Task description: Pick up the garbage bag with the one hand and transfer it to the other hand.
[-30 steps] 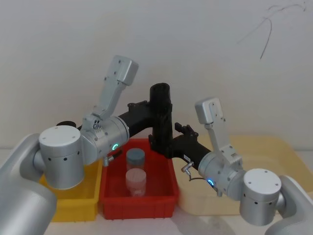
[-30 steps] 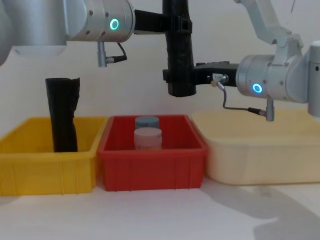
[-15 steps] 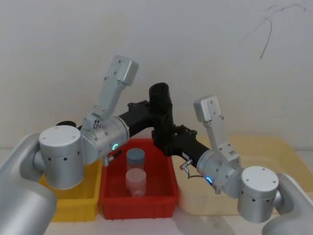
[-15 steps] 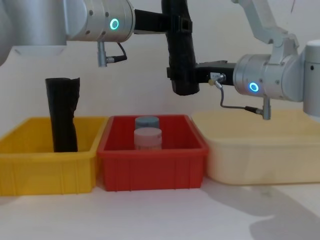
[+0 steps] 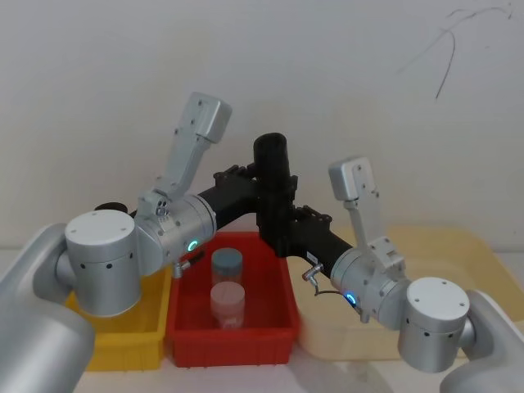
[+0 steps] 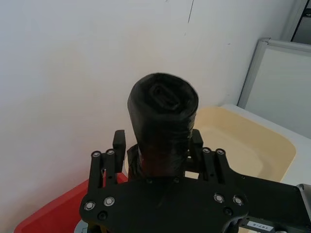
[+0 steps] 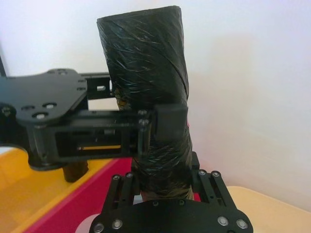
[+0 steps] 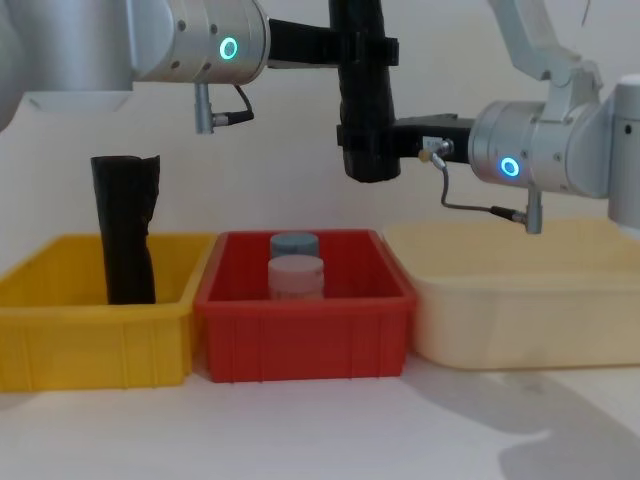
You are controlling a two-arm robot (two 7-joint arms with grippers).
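Observation:
The garbage bag (image 8: 365,100) is a black roll held upright in the air above the red bin (image 8: 300,340). My left gripper (image 8: 362,48), on the arm with the green light, is open around its upper part. My right gripper (image 8: 372,140), on the arm with the blue light, is shut on its lower part just below. In the head view the garbage bag (image 5: 273,164) stands between the left gripper (image 5: 266,187) and the right gripper (image 5: 282,229). In the right wrist view the garbage bag (image 7: 146,63) rises from the right gripper (image 7: 163,182) through the left gripper (image 7: 146,121).
The red bin holds two lidded jars (image 8: 295,275). A yellow bin (image 8: 95,340) on the left holds another black roll with an uneven top (image 8: 125,230). A cream tub (image 8: 520,300) stands on the right. A white wall is close behind.
The right gripper has come in closer and risen a little on the bag's lower part. The bag has shifted slightly up and to the right. The left arm has stayed in place.

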